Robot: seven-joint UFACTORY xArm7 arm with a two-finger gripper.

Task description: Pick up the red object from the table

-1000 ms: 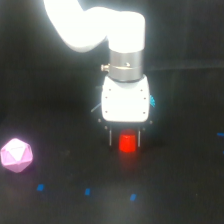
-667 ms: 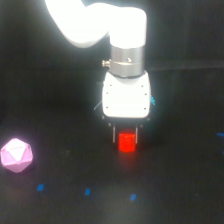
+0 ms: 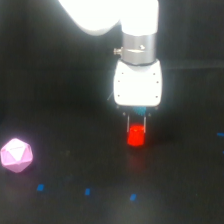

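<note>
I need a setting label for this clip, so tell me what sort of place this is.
Probably a robot test bench in a lab. A white arm with a gripper works over a bare black table dotted with small blue marks, and the only items are toy-like: a red object, a pink polyhedron and a teal object partly hidden behind the gripper.

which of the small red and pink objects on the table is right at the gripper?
The red object, directly below the gripper, between its fingertips. The pink polyhedron sits apart, far toward the exterior view's left on the table.

Dim scene, soft blur throughout, white arm [image 3: 115, 20] overexposed by glare, table [image 3: 60, 90] nearly black, edges poorly defined
</note>
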